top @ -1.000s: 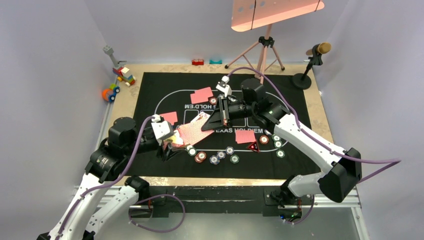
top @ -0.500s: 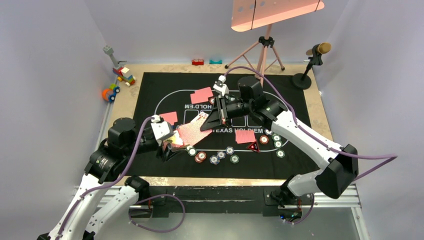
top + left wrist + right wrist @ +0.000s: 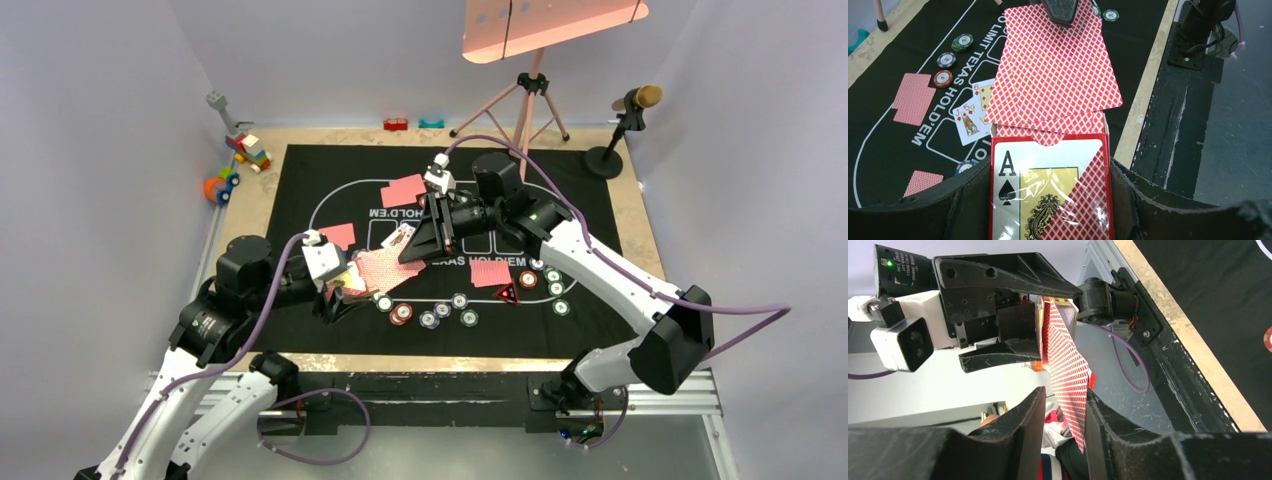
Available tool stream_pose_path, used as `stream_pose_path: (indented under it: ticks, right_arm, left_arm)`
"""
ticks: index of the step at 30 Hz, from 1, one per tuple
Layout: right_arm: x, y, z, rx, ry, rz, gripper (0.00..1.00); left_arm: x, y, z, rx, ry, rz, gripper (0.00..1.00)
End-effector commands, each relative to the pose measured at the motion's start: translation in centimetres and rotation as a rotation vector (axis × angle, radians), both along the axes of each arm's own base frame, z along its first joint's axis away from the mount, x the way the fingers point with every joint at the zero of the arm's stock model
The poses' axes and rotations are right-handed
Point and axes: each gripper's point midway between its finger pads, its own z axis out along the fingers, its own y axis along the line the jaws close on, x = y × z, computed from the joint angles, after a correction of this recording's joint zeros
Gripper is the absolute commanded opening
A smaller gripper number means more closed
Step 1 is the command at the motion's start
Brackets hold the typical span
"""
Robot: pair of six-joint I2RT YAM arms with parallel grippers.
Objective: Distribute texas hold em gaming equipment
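Observation:
My left gripper [image 3: 1050,200] is shut on a red card box [image 3: 1048,192] showing an ace of spades, held above the black mat's near left part [image 3: 345,285]. Pink-backed cards [image 3: 1055,65] stick out of the box. My right gripper [image 3: 1063,400] is open around the far end of the top card [image 3: 1068,370], which leans on one finger with a gap to the other. Poker chips [image 3: 428,320] lie in a row near the front, more [image 3: 555,288] at the right. A red triangular marker [image 3: 506,294] lies beside a face-down card [image 3: 490,272].
Face-down cards [image 3: 404,190] [image 3: 340,235] and face-up cards [image 3: 970,117] lie on the black mat [image 3: 330,170]. Toy blocks [image 3: 248,150] stand at the back left corner. A pink tripod [image 3: 530,100] and a microphone stand [image 3: 630,110] stand at the back right.
My right gripper's jaws have gone from shut to open around the card, and its arm has shifted slightly left. The left gripper with the box has not moved.

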Motion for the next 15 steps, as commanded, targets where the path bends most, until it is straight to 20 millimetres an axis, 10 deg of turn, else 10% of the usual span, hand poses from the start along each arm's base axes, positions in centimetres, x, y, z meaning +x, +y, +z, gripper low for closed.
stream_pose_path:
  ticks: [1,15]
  right_arm:
    - [-1.2,-0.5,2.1,0.032,-0.059,0.047,0.40]
    - [-0.8,-0.5,3.1,0.040,-0.099,0.029,0.35]
  left_arm:
    - [0.1,-0.2,2.3,-0.050,-0.066,-0.006,0.05]
    - [0.2,-0.3,2.7,-0.063,-0.062,-0.003,0.04]
